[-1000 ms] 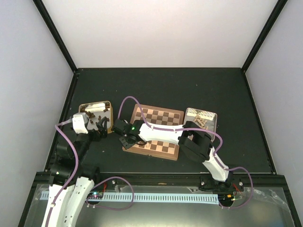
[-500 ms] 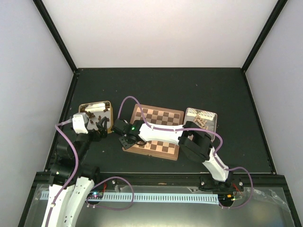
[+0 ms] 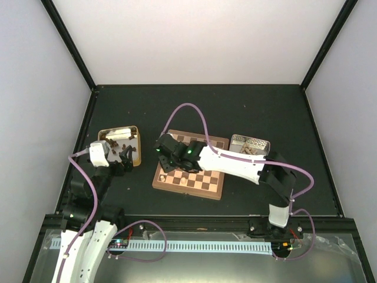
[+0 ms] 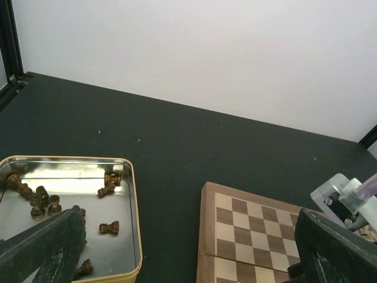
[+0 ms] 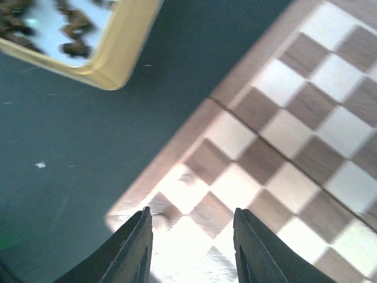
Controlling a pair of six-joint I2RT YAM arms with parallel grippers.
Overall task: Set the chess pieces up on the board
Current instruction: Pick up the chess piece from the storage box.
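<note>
The board (image 3: 203,181) lies mid-table, and its near-left part fills the right wrist view (image 5: 294,135). My right gripper (image 3: 167,154) hovers over the board's left side, open, with nothing between its fingers (image 5: 191,217). Two blurred pale chess pieces (image 5: 187,177) stand on squares near that corner, one (image 5: 158,213) just beside the left fingertip. My left gripper (image 3: 123,160) hangs wide open between the left tin and the board (image 4: 253,227); its fingers (image 4: 53,244) frame the left wrist view. Dark chess pieces (image 4: 109,227) lie in the gold-rimmed tin (image 4: 134,236).
The left tin (image 3: 135,154) holds several dark pieces; its corner shows in the right wrist view (image 5: 112,73). A silver tin (image 3: 263,143) with pale pieces (image 3: 248,152) stands right of the board. The right arm's forearm (image 3: 230,164) crosses above the board. Black frame rails border the mat.
My right gripper has opened and drawn back from the board's near-left corner toward its far-left side. The right elbow has swung out to the right. The left arm has not moved.
</note>
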